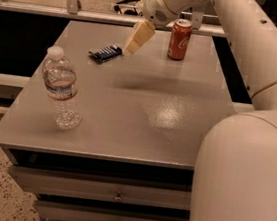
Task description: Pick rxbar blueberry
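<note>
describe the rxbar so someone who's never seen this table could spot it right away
On the grey table, look at the far part, just left of the gripper. The rxbar blueberry is the flat dark-blue bar lying there; the water bottle and red soda can both stand upright.

The soda can (180, 39) stands on the table (178, 117) near its far edge. Left of the can lies the rxbar blueberry (105, 53), with the gripper (132, 45) between them, just beside the bar. The water bottle (60, 89) stands well left of and in front of the can.
</note>
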Robot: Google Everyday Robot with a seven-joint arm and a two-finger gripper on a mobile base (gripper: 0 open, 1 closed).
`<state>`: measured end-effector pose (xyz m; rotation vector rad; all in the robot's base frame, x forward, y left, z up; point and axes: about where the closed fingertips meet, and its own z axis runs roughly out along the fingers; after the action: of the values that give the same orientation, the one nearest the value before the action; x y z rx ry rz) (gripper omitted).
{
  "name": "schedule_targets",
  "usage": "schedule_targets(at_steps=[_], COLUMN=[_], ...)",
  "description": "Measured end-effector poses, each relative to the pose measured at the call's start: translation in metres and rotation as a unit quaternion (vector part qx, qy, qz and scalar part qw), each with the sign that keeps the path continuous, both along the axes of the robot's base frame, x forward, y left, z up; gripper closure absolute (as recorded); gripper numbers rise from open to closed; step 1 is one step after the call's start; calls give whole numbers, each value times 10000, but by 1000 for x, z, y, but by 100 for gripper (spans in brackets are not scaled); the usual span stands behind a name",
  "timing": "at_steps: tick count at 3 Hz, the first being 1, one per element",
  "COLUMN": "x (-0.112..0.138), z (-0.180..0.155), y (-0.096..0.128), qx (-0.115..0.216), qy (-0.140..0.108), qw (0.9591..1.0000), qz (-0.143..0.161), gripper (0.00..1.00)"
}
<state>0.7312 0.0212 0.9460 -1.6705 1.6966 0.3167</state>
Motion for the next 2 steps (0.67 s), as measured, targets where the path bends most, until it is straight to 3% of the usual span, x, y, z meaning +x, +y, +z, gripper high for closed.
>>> schedule_targets(at_steps=[1, 2], x=[23, 33], z=[-30, -48], y=[30, 45], qx=[251, 403], qy=[553, 870], qw=[9965, 9912], qz=[-582, -914], gripper=[0, 0])
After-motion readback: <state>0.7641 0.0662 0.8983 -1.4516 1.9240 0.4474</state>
